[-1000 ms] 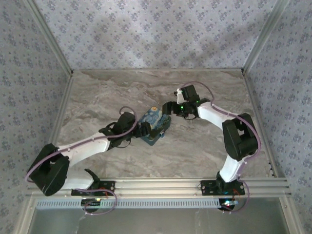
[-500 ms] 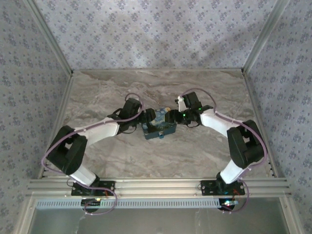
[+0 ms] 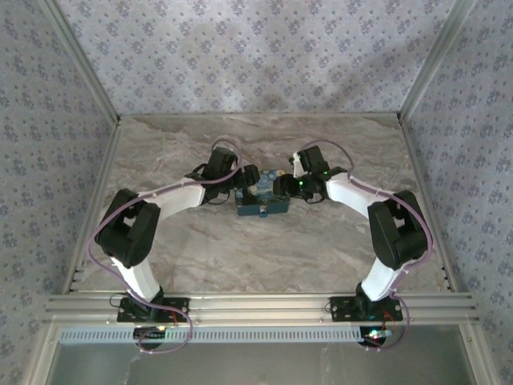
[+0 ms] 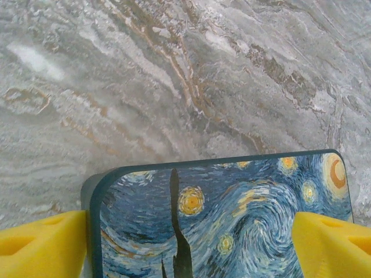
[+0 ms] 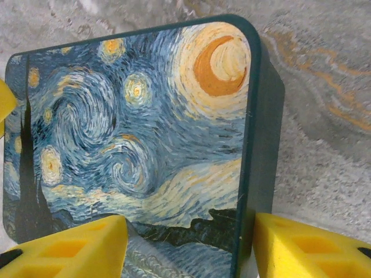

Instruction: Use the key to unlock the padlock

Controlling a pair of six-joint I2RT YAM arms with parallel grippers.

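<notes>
A blue-and-yellow swirl-painted tin point(image 3: 263, 204) lies at the middle of the marble table point(image 3: 337, 249). My left gripper point(image 3: 245, 186) holds its left end. In the left wrist view the yellow fingers point(image 4: 40, 243) sit wide apart, the right one over the lid of the tin point(image 4: 232, 214), the left one pressed against its wall. My right gripper point(image 3: 282, 188) is at the tin's right end. One right finger point(image 5: 313, 249) touches the tin's dark side wall, while the other floats over the painted lid point(image 5: 145, 127). The padlock and the key are hidden.
Patterned walls and aluminium posts point(image 3: 80, 72) close in the table at the back and both sides. A metal rail point(image 3: 256, 305) runs along the near edge, by the arm bases. Bare marble surrounds the tin.
The left arm swung back and a little to the right, taking the tin further back and turning it square to the camera. The right gripper's jaws have narrowed at the tin's right end.
</notes>
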